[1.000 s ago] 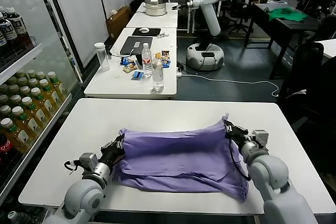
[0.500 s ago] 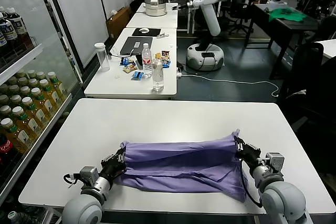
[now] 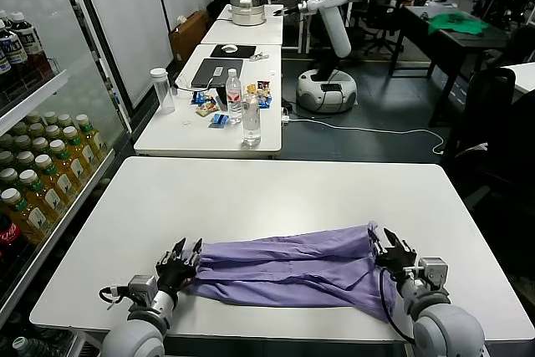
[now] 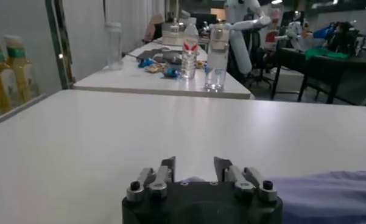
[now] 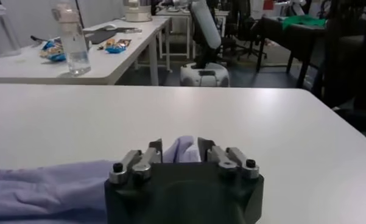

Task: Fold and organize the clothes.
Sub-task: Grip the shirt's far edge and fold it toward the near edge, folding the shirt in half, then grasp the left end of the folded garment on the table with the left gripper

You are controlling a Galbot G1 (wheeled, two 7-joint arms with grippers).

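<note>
The lavender T-shirt (image 3: 284,265) lies folded into a long low band across the near part of the white table (image 3: 251,190). My left gripper (image 3: 182,252) is at the band's left end, low on the table, with its jaws open. In the left wrist view the left gripper (image 4: 193,161) has a small fold of the shirt (image 4: 329,195) at the base of the gap. My right gripper (image 3: 386,244) is at the band's right end, open. In the right wrist view the right gripper (image 5: 179,143) has a tip of the shirt (image 5: 42,189) standing between its spread fingers.
A second white table (image 3: 209,135) behind holds water bottles (image 3: 251,119), a laptop and snacks. A drinks shelf (image 3: 33,181) stands at the left. Another robot (image 3: 334,6) and a green garment (image 3: 456,22) are far back.
Both grippers came down and toward the table's near edge, bringing the shirt's raised far edge down over the near part. The shirt went from a wide sheet to a narrow band. Both jaws have opened.
</note>
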